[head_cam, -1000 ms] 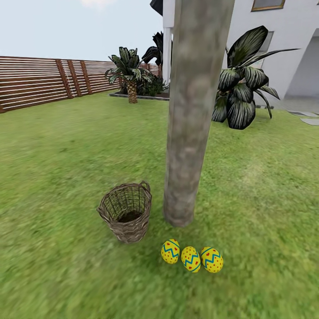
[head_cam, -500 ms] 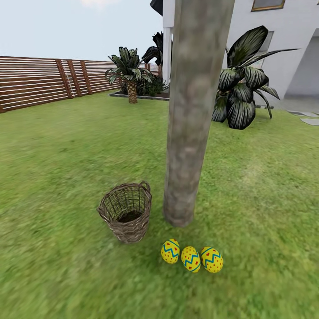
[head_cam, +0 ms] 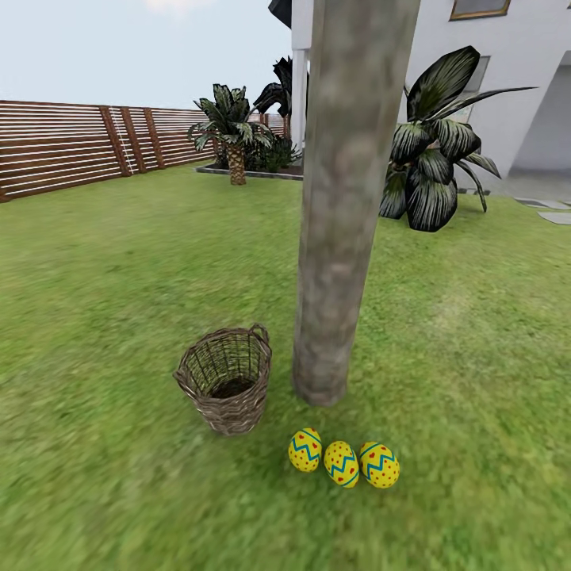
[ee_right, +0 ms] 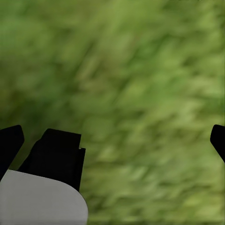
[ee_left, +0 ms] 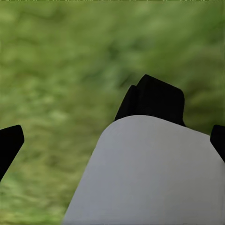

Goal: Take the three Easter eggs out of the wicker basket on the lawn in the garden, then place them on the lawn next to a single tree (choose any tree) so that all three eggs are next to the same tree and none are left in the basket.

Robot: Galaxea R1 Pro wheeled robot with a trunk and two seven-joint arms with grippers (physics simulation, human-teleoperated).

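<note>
Lying side by side on the green lawn, three yellow zigzag-banded Easter eggs sit near one grey-brown tree trunk, beside one empty brown wicker basket. Both grippers' fingertips sit far apart, holding nothing.

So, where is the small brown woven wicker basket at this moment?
In the head view, the small brown woven wicker basket stands upright on the green lawn, just left of the thick grey-brown tree trunk, with three yellow dotted eggs nearer the camera to its right.

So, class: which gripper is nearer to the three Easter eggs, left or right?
Cannot tell. The left gripper and the right gripper each hang open over blurred lawn; the Easter eggs lie beside the tree.
</note>
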